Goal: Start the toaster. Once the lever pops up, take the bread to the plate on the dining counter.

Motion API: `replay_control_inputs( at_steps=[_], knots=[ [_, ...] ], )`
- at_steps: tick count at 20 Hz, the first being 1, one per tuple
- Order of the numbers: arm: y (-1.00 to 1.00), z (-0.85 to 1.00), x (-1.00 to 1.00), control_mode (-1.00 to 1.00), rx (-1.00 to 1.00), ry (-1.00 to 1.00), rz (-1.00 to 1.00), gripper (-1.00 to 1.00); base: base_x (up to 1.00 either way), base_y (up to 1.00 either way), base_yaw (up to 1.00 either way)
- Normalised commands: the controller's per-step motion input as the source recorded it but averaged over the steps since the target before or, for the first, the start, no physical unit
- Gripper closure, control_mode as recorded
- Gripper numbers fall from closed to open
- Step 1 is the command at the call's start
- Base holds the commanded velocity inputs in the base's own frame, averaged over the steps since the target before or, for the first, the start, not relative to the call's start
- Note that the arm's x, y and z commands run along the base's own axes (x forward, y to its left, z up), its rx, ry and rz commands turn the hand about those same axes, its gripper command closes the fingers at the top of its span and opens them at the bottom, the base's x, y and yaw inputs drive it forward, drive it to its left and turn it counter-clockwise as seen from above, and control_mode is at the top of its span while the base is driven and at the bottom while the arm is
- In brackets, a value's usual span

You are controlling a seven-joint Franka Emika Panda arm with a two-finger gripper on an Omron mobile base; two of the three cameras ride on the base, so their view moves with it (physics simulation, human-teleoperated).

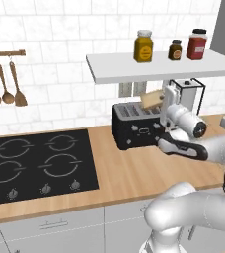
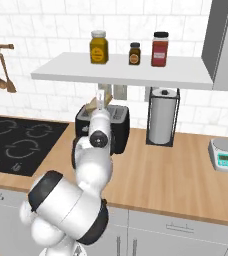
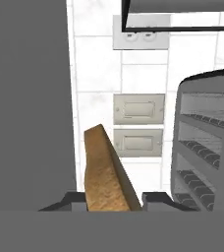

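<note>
Three jars (image 2: pixel 131 48) stand on a white shelf (image 2: pixel 121 71) above a paper-towel roll (image 2: pixel 162 120), black hob (image 1: pixel 33 165) leftward.

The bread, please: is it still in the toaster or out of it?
Out: the bread sits above the toaster, clear of its slots, gripped between the tool's tips.

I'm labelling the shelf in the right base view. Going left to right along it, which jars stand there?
Yellow jar → small dark jar → red jar.

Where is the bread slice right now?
The bread is held in the pincer, lifted just above the toaster, under the white shelf.
</note>
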Motion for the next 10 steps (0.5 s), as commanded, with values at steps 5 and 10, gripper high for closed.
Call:
replay_control_inputs(
  at_steps=[5, 10],
  knots=[
    [-0.4, 0.59, -1.0, -1.0, 0.07, 0.0, 0.0, 1.0, 0.0, 0.0, 0.0],
    [-0.29, 0.22, -1.0, -1.0, -0.06, 0.02, 0.0, 1.0, 0.0, 0.0, 0.0]
  ],
)
